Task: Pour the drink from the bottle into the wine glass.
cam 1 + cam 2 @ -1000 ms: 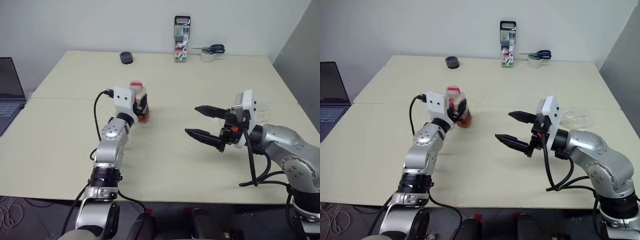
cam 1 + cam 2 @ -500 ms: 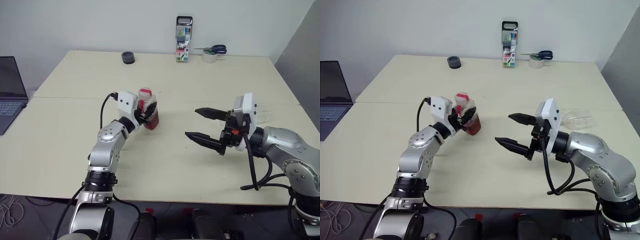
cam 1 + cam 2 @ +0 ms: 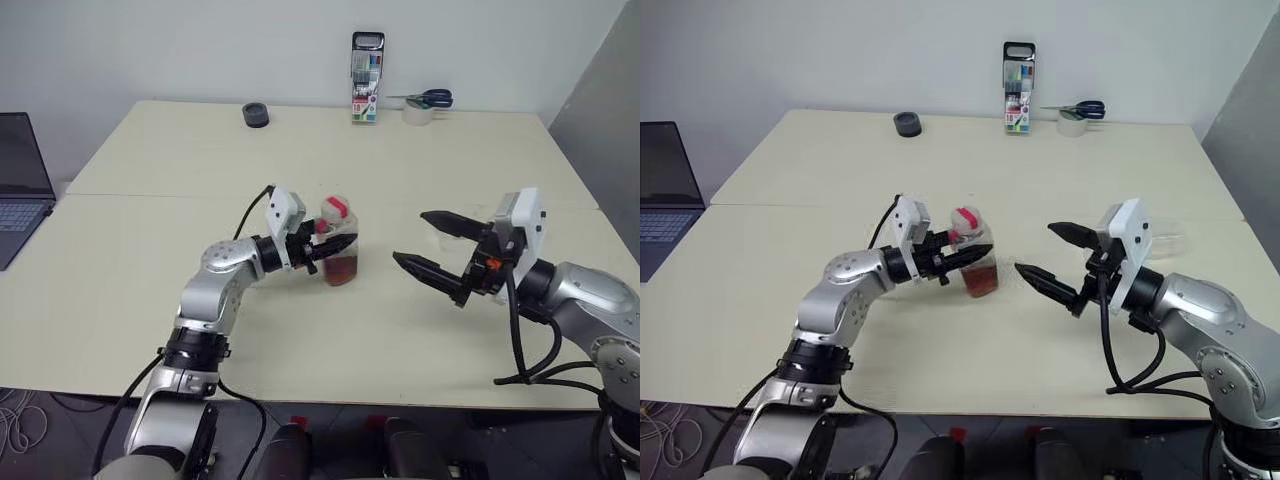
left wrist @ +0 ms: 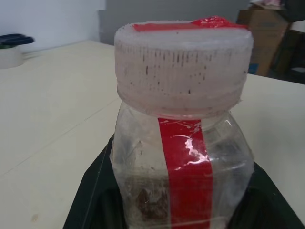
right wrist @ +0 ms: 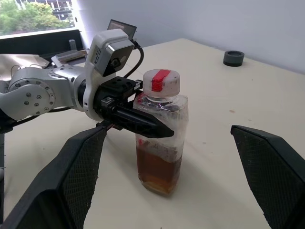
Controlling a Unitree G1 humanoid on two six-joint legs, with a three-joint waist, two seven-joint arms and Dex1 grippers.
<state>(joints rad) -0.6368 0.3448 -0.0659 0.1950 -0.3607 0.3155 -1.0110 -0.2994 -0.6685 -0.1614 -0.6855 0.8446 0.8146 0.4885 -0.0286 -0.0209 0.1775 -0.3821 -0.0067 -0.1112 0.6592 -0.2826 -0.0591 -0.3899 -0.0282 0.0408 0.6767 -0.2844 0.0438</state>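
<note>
The left gripper (image 3: 335,243) is clamped on the bottle (image 3: 339,245), upright, drink (image 5: 158,169) filling its lower part. Just beside it, the right gripper (image 3: 422,243) gapes wide, fingers pointing at the bottle. Behind that gripper lies the wine glass (image 3: 1168,240).

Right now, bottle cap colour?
Whitish, with a red strip across the top; clearest in right wrist view.

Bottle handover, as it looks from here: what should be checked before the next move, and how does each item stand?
1. Left gripper shut on bottle: ok.
2. Bottle upright: ok.
3. Cap still on, so pouring not ready: not ok.
4. Right gripper open, facing bottle: ok.
5. Drink in bottle's lower part: ok.
6. Wine glass standing ready: not ok, lying on its side behind right arm.
</note>
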